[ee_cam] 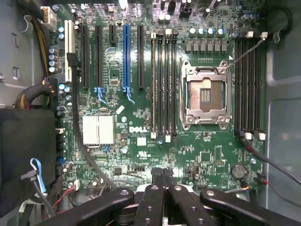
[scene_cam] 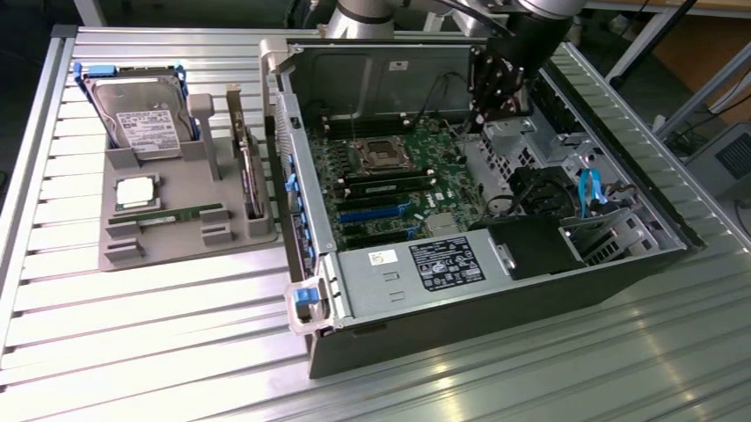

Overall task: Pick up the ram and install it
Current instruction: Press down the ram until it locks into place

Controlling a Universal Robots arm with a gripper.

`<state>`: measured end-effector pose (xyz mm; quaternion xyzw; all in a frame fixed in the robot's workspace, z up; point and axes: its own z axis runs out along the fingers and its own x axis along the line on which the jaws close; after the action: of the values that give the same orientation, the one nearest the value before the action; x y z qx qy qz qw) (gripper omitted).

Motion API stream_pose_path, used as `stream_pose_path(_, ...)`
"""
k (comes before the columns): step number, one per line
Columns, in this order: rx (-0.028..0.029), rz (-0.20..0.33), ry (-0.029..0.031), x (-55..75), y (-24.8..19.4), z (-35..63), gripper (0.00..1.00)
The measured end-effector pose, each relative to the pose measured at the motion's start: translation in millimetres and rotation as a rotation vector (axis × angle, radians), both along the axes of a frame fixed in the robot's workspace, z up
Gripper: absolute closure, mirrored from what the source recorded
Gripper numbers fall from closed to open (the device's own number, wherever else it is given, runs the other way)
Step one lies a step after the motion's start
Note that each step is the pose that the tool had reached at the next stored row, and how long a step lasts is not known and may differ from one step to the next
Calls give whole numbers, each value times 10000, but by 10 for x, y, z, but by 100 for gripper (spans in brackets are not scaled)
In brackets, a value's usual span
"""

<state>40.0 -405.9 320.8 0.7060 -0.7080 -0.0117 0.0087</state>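
Black fingers point(ee_cam: 162, 188) of the gripper point(ee_cam: 162, 181) fill the near edge of the wrist view, pressed together with no gap between them and nothing held. They hang above the green motherboard point(ee_cam: 141, 117), inside the open computer case point(scene_cam: 388, 299).

The ram point(scene_cam: 176, 215) is not there at all. It lies flat in a slot of the grey tray point(scene_cam: 129, 255) on the table, toward the exterior view's left, just below the square silver processor point(scene_cam: 137, 191) and well apart from the gripper.

As I judge it, the main risk is that the closed fingers sit low among fragile parts. A careless move out of the case could catch the loose cables point(ee_cam: 268, 160) by the memory slots point(ee_cam: 163, 84) or brush the open processor socket point(ee_cam: 206, 96), whose pins bend easily. Another risk waits at the tray, where the stick is thin and sits close to the tray's raised blocks, so a slightly off grasp could pinch the tray or tip the stick.

From the exterior view, the arm point(scene_cam: 516, 61) comes down from the top edge into the far end of the case, wrist pointing steeply down at the board.
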Motion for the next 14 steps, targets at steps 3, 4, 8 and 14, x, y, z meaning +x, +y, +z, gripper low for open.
stream_pose_path(3, 0, 0, 0, 35, 0, 85, 90)
stream_pose_path(4, 1, 0, 0, 45, 0, 126, 90)
stream_pose_path(8, 1, 0, 0, 66, 0, 275, 90)
stream_pose_path(14, 1, 0, 0, 76, 0, 550, 90)
